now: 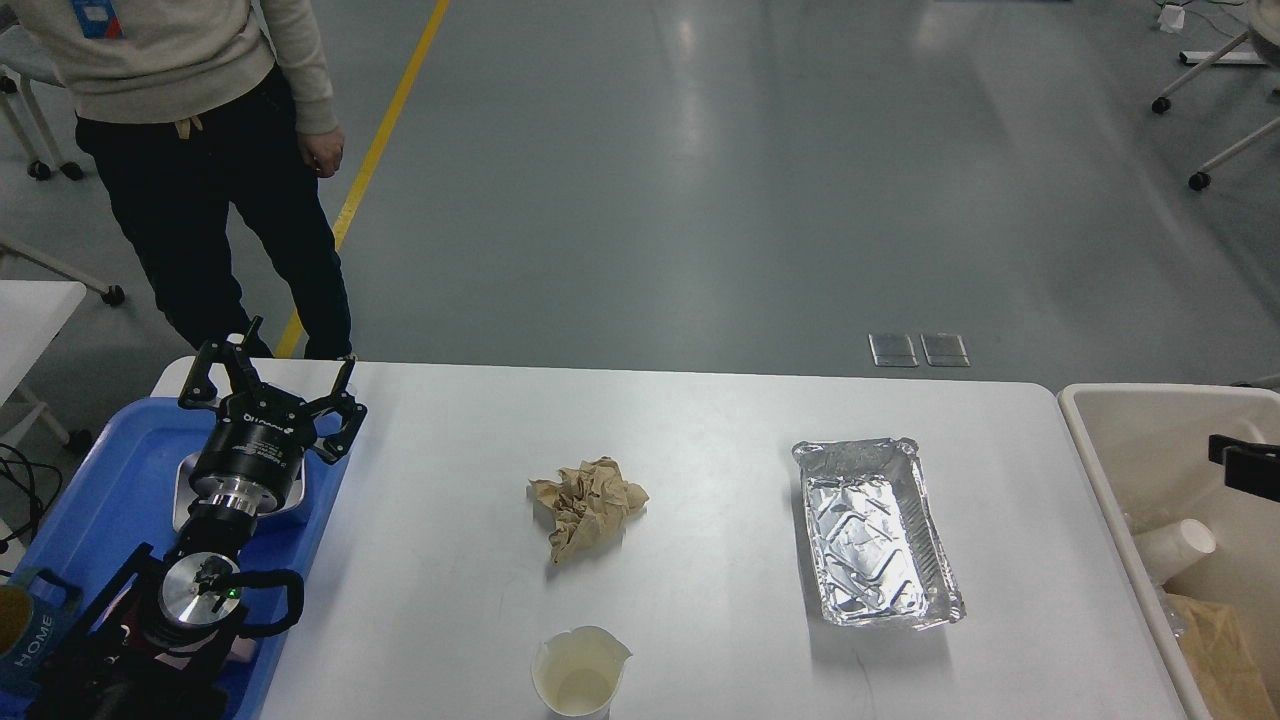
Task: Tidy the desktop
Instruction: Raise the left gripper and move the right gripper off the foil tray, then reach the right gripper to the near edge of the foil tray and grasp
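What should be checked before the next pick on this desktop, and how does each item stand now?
1. Left gripper free to pick: ok, jaws spread, nothing between them, above the blue tray.
2. Right gripper state: cannot tell, only a dark tip shows at the frame edge over the beige bin.
3. Items left on the desktop: not ok, crumpled brown paper, foil tray and paper cup remain.
4. Items apart from each other: ok.
5. Bin has room: ok, space shows above the cup and paper inside.
6. Person near the far left corner: not ok.

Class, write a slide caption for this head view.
Crumpled paper, foil tray and cup await clearing from the desktop.
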### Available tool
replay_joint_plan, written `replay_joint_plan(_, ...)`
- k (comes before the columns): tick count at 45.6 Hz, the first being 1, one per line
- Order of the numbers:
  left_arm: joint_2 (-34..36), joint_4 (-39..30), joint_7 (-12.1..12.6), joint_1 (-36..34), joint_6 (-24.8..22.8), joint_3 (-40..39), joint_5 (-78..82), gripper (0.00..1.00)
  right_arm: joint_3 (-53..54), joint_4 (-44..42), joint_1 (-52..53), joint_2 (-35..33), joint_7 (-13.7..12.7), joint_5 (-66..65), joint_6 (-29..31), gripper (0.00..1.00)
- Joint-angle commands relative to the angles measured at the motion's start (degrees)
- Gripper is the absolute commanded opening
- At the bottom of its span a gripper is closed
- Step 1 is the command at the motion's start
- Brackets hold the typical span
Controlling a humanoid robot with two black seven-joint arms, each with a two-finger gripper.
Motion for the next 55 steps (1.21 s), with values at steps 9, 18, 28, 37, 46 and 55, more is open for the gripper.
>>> replay_joint_plan(9, 0.1, 0.0, 0.1, 0.6, 0.3, 0.6, 0.0, 0.97, -0.1, -0.2, 0.5, 10.5, -0.8, 19.6, 5.9, 1.0)
replay_joint_plan(18, 0.2, 0.1, 0.8, 0.9, 0.8, 0.9, 0.1, 0.97, -3.6, -0.7, -2.0, 20.6, -1.0, 25.2, 5.1, 1.0)
replay_joint_plan(28, 0.7, 0.1, 2.3, 1.9, 1.2, 1.0, 0.3, 0.97, -4.1, -3.3, -5.6, 30.7, -1.3, 25.4, 3.3, 1.0)
replay_joint_plan(37, 1.1, 0.0, 2.3, 2.2, 1.2, 2.9, 0.2, 0.97, -3.4, -4.0, -6.6, 36.9, -1.6, 26.4, 0.6, 1.0)
replay_joint_plan(46, 0.9, 0.0, 2.3, 2.3, 1.3, 3.0, 0.3, 0.96, -3.6, -7.0, -6.6, 42.1, -3.3, 30.6, -0.6, 1.0)
replay_joint_plan(55, 1.0, 0.0, 2.4, 2.2, 1.4, 3.8, 0.2, 0.97, -4.0, -10.6, -6.6, 47.5, -3.4, 31.2, -0.9, 1.0)
